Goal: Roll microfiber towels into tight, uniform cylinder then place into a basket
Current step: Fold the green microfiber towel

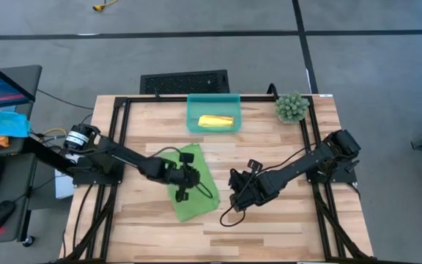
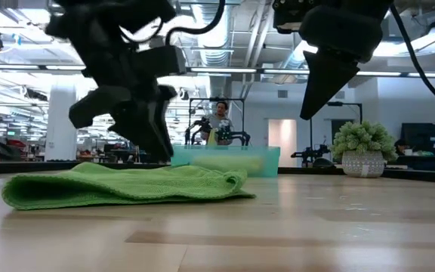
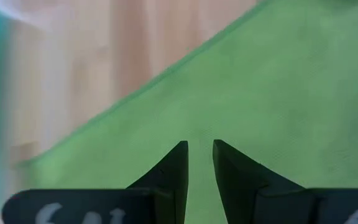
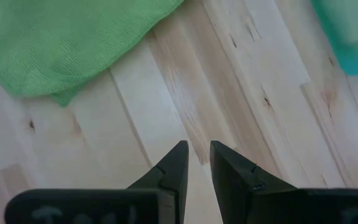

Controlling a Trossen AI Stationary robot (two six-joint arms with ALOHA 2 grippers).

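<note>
A: Any readable writing?
B: None; pale marks on the left wrist housing are unreadable.
A: Towels?
B: The lime green microfiber towel point(image 1: 190, 183) lies flat on the wooden table point(image 1: 284, 220); the rolled yellow towel point(image 1: 216, 121) sits in the translucent teal plastic basket point(image 1: 214, 99).
A: Grippers?
B: The left gripper point(image 3: 199, 163) hovers over the green cloth, the right gripper point(image 4: 197, 163) over bare wood beside it; both show a narrow gap and hold nothing.

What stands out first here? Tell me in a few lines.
The lime green towel lies spread on the middle of the wooden table, with the left end effector right over it. A rolled yellow towel already sits in the teal basket at the far edge. The right end effector hovers over bare wood beside the green towel.
</note>
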